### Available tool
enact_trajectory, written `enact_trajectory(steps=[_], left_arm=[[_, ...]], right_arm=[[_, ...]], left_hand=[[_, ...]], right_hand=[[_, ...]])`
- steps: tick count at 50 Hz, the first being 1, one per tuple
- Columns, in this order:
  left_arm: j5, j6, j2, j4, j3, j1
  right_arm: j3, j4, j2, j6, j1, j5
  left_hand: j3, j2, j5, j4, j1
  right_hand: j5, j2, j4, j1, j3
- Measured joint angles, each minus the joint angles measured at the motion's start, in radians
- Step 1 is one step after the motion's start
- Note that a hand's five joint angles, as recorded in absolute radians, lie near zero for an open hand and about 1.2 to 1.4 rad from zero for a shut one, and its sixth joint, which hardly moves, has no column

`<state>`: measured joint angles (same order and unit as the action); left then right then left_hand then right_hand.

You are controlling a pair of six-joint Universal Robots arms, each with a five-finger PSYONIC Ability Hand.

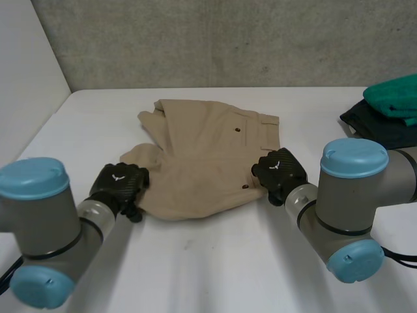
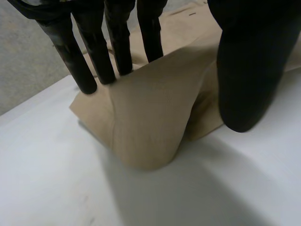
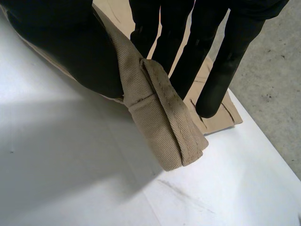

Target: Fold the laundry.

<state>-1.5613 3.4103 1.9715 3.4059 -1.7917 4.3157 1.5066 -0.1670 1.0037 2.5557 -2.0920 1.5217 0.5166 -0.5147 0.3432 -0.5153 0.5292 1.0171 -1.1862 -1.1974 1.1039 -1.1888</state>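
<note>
Beige shorts (image 1: 208, 156) lie folded in the middle of the white table (image 1: 208, 261). My left hand (image 1: 120, 184) is at their near left edge. In the left wrist view its straight fingers (image 2: 117, 42) stand behind a raised fold of the shorts (image 2: 150, 117) and the thumb (image 2: 249, 70) stands in front of it, apart from the fingers. My right hand (image 1: 280, 173) is at the shorts' right edge. There the thumb (image 3: 61, 42) and fingers (image 3: 188, 52) pinch the doubled waistband (image 3: 164, 122), whose end juts out just above the table.
A green cloth (image 1: 394, 94) lies on a dark garment (image 1: 378, 127) at the table's far right edge. A grey wall (image 1: 208, 39) runs behind the table and a white panel (image 1: 26, 78) closes its left side.
</note>
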Motion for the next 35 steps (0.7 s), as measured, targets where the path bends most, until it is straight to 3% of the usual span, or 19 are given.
enact_trajectory(steps=[1,3,5,6,7,11,16,25,30,35], left_arm=[[0.001,0.0,0.01,0.001,0.008,0.0],[0.004,0.001,0.043,0.006,0.036,-0.003],[0.005,0.002,0.066,0.01,0.059,-0.005],[0.005,0.004,0.076,0.012,0.074,-0.007],[0.005,0.004,0.078,0.012,0.082,-0.008],[-0.001,0.008,0.041,-0.005,0.106,-0.009],[-0.005,0.01,-0.117,-0.045,0.122,-0.006],[0.04,-0.002,-0.566,-0.041,0.302,0.026],[0.055,-0.022,-0.588,-0.022,0.506,0.045],[0.064,-0.034,-0.451,-0.053,0.723,0.057]], right_arm=[[0.0,0.0,0.0,0.0,0.0,0.0],[-0.001,-0.001,0.001,0.0,0.0,-0.001],[-0.002,-0.002,0.002,0.0,0.0,-0.001],[-0.006,-0.001,0.005,0.0,-0.001,-0.002],[-0.007,0.001,0.007,0.0,-0.001,-0.003],[-0.018,0.022,0.035,-0.008,-0.004,-0.004],[-0.051,0.077,0.127,-0.031,-0.007,-0.007],[-0.345,0.139,0.409,0.011,0.022,-0.018],[-0.559,0.128,0.424,0.092,0.05,-0.021],[-0.711,0.121,0.34,0.131,0.049,-0.02]], left_hand=[[0.0,0.0,0.0,0.0,0.0],[0.271,-0.275,0.269,-0.274,0.309],[0.383,-0.391,0.381,-0.388,0.41],[0.619,-0.64,0.623,-0.635,0.632],[0.647,-0.662,0.641,-0.661,0.633],[0.669,-0.679,0.644,-0.683,0.633],[0.669,-0.679,0.644,-0.683,0.633],[0.673,-0.68,0.644,-0.684,0.633],[0.673,-0.681,0.644,-0.684,0.633],[0.673,-0.681,0.644,-0.684,0.632]], right_hand=[[0.0,0.0,0.0,0.0,0.0],[0.0,0.0,0.0,0.0,0.0],[0.0,0.0,0.0,0.0,0.0],[0.0,0.0,0.0,0.0,0.0],[0.0,0.0,0.0,0.0,0.0],[0.0,0.0,0.0,0.0,0.0],[0.0,0.0,0.0,0.0,0.0],[0.0,0.0,0.0,0.0,-0.001],[0.0,0.0,0.0,0.0,-0.001],[0.0,0.0,0.0,0.0,-0.001]])
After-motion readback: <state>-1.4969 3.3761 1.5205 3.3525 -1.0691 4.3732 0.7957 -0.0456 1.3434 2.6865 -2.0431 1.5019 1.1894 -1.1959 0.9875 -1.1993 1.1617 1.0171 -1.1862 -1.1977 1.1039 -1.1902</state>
